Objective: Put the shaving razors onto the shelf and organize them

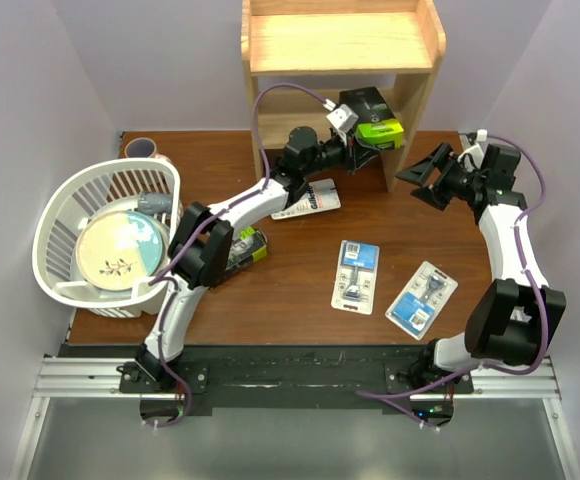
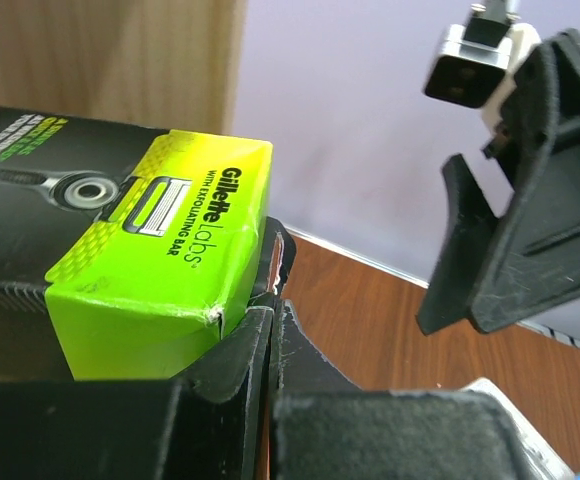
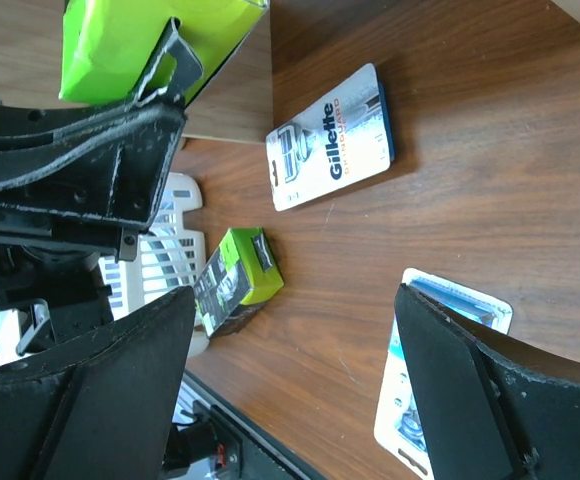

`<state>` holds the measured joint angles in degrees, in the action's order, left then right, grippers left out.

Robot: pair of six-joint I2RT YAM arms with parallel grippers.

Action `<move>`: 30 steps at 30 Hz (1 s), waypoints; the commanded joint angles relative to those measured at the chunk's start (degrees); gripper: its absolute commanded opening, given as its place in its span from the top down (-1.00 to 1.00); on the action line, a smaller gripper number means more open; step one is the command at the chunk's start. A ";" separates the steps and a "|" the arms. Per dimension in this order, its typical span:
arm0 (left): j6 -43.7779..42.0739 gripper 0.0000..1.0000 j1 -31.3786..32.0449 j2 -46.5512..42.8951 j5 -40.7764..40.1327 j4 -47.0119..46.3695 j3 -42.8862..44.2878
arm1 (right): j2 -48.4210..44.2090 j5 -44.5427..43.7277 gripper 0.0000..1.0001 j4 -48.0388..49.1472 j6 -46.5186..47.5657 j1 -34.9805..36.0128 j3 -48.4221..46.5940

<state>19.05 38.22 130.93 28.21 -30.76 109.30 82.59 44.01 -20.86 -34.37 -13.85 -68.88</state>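
**Top view.** L gripper point(image 1: 363, 138) is clamped on a black box w/ lime-green end point(image 1: 378, 122), held at the front of the shelf point(image 1: 340, 42) lower tier, beside its right side panel. Whether the box rests on the tier board cannot be told. R gripper point(image 1: 428, 176) has fingers spread wide w/ nothing between them, over the table point(image 1: 290, 292) just right of the shelf. The second black/lime box point(image 1: 247, 247) lies on the table, partly under the L arm's elbow, near the white basket point(image 1: 60, 200) holding a plate point(image 1: 120, 252). Three blister cards lie flat on the table: card A point(image 1: 311, 197) partly under the L forearm; card B point(image 1: 357, 276) and card C point(image 1: 422, 298) near each other, toward the near edge.
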 commanded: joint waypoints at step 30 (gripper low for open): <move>-5.42 1.00 -2.45 13.03 10.73 1.50 22.89 | -0.94 -1.03 -0.70 1.26 0.98 -2.15 0.77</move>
<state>15.42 35.77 142.65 42.17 -25.61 127.37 82.43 43.00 -20.47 -33.78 -15.27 -67.13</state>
